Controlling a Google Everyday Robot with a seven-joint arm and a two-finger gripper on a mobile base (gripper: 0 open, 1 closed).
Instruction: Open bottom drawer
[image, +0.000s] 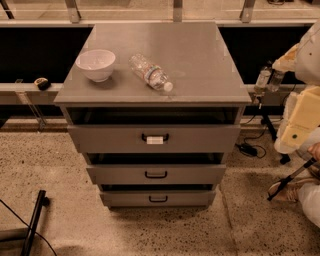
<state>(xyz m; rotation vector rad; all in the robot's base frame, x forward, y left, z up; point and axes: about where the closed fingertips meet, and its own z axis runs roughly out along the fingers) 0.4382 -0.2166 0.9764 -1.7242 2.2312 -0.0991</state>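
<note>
1. hand (267, 80) hangs just off the table's (200, 60) right edge by the front corner, it's released
2. bottom drawer (158, 198) sits lowest under the front edge, down-left of the hand

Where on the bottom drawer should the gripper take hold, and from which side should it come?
Probably best is the small black loop handle at the middle of the bottom drawer, approached straight from the front, low near the floor. The front is otherwise flat, so only the loop offers a hold. The gripper hangs high beside the right edge of the cabinet.
</note>
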